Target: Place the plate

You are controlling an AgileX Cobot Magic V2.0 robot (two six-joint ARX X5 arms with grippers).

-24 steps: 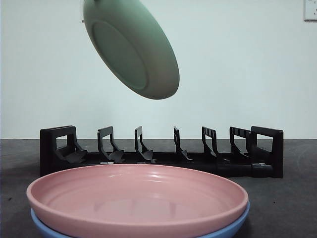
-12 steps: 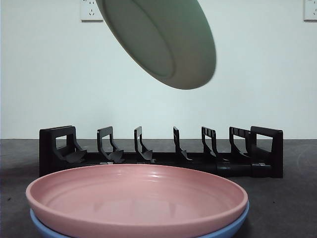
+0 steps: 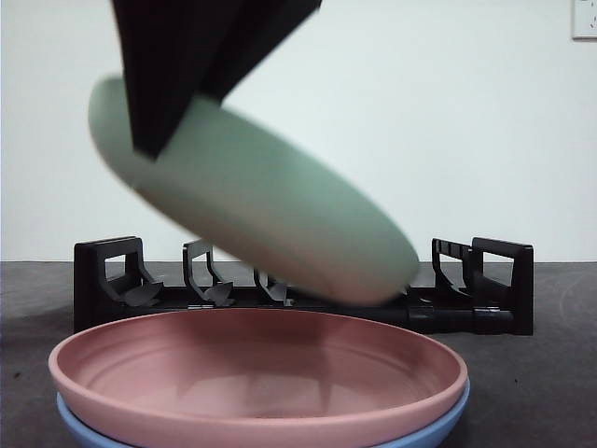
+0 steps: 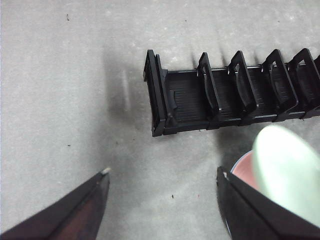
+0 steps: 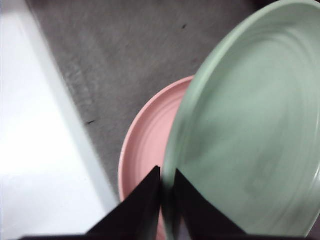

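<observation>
— Now that the green plate has swung from near upright to a shallow tilt and dropped low, where is it?

— Above the pink plate, before the black dish rack — my right gripper clamped on its rim. Those stacked plates crowd the descent; I'd judge no slot reached. Left gripper waits, jaws apart, over the worktop.

The right gripper reaches down from above, its fingers pinched on the rim of the green plate — while the left gripper hangs spread wide, holding nothing, over the desk.
</observation>
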